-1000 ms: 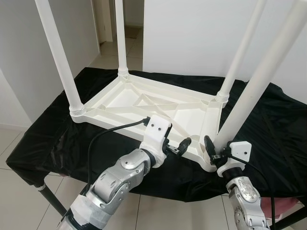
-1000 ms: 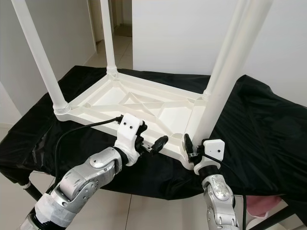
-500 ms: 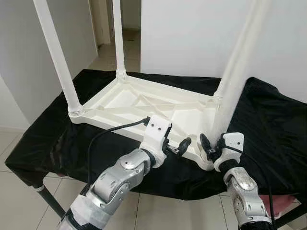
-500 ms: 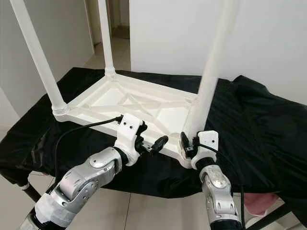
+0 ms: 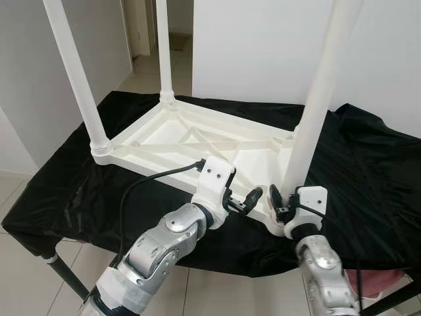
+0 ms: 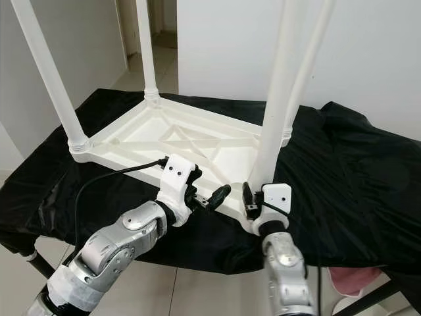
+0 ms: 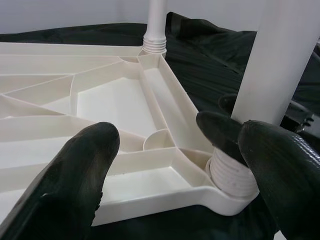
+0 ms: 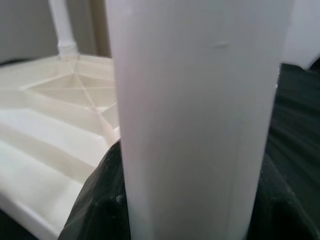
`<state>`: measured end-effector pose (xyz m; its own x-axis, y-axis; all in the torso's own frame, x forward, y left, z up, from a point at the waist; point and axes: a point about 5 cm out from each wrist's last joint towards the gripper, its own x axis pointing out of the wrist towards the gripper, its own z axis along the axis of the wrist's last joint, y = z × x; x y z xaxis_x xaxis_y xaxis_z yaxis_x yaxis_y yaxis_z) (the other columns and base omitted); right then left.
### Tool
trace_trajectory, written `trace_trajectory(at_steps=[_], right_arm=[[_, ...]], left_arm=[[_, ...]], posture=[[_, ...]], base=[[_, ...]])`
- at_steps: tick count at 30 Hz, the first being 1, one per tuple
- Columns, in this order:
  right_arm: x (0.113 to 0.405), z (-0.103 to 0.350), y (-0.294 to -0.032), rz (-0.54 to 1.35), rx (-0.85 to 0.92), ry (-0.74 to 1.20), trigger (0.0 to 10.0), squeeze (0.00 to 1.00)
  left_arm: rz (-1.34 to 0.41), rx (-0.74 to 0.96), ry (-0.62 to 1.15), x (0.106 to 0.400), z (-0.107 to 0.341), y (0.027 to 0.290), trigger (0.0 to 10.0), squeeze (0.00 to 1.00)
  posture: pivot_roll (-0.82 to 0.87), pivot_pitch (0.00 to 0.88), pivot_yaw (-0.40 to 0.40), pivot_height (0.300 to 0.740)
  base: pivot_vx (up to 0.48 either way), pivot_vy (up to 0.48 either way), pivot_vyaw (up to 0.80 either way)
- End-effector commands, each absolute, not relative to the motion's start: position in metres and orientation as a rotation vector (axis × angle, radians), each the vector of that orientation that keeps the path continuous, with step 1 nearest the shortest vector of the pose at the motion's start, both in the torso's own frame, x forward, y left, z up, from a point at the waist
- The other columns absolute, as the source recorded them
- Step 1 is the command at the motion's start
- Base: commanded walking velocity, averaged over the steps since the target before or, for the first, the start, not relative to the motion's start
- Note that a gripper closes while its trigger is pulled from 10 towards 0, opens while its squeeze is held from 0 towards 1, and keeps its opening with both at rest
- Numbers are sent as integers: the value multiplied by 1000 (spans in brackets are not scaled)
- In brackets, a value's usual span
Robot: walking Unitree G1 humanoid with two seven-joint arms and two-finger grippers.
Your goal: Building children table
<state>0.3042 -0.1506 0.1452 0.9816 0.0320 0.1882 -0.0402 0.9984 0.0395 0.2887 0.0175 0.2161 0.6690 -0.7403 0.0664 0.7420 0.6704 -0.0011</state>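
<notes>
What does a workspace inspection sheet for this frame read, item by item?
Surface: black cloth draped over the work table, creased.
Job's things: white tabletop lies upside down; three legs stand in their corner sockets; near-right leg stands upright at its socket.
Clutter: pink item below the table's right edge, unclear what.
Grippers: right gripper closed around the near-right leg's base; left gripper open, beside the tabletop's near edge.
Cables: black cable runs to the left wrist.
Surroundings: white walls, tiled floor, doorway behind.

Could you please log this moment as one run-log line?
right tool: shut on near-right leg at socket | left tool: open, beside it | tabletop: inverted on black cloth
</notes>
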Motion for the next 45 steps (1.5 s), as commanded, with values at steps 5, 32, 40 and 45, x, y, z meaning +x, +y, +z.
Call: trace_trajectory(at_steps=[5,32,40,45], right_arm=[[294,101,-139,-12,118,22,10000,0],[272,80,-134,219,-54,-50,10000,0],[274,75,-135,204,26,7,10000,0],[280,74,-136,193,24,50,10000,0]], left_arm=[[-1000,-15,-73,281,218,10,10000,0],[-1002,-18,-78,280,220,10,10000,0],[-1001,-17,-77,281,220,10,10000,0],[-1003,-16,-77,280,220,10,10000,0]], posture=[[0,125,-4,740],[-1,115,-4,740],[1,116,-1,740],[1,118,3,740]], base=[[0,0,0],[0,0,0],[0,0,0],[0,0,0]])
